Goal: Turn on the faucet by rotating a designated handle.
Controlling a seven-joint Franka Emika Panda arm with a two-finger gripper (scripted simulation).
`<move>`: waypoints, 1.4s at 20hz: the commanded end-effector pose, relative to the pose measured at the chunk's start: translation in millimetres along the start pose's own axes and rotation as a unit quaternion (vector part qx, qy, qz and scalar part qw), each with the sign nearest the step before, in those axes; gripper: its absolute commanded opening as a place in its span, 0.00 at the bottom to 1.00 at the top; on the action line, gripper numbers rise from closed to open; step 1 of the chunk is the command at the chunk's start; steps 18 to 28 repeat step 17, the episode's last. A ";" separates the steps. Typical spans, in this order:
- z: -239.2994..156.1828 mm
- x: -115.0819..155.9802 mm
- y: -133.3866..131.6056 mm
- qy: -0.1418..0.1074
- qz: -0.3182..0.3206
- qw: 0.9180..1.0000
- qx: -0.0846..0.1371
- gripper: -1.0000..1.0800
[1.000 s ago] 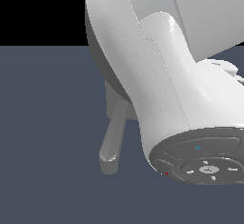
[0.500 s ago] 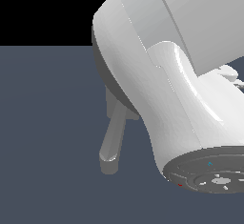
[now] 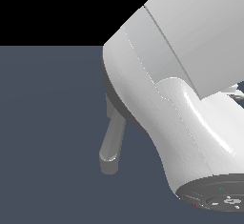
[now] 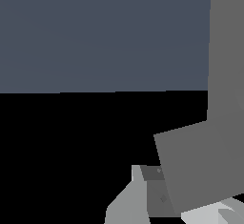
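Note:
In the exterior view my white arm (image 3: 181, 99) fills the exterior view's right and hides most of the faucet. Only its thick grey spout (image 3: 112, 144) with the blunt downturned end shows, sticking out at the arm's left edge. The handle is hidden there. In the wrist view a grey faucet part (image 4: 205, 166) shows very close: a flat block with a straight bar (image 4: 227, 46) running on from it. I cannot tell whether that bar is the handle. My gripper (image 4: 178, 197) sits at this block, with one light finger (image 4: 127, 201) beside it; the gap between the fingers is hidden.
A plain dark blue-grey floor (image 3: 47, 123) lies under everything, with black background beyond its far edge. Nothing else stands in view.
My arm has moved down and to the right in the exterior view and bares more background at the upper left; its round wrist flange has dropped toward the lower right corner. The spout has not moved.

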State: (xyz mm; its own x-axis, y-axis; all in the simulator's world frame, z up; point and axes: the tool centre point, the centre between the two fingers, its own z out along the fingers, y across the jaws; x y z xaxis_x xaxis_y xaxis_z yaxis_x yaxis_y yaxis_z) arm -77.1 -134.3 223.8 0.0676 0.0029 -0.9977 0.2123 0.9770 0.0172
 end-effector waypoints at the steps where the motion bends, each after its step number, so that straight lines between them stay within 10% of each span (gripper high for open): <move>1: 1.1 11.9 10.1 0.015 -0.006 1.000 -0.023 0.00; 28: -0.8 50.3 4.5 0.032 -0.016 0.999 -0.041 0.00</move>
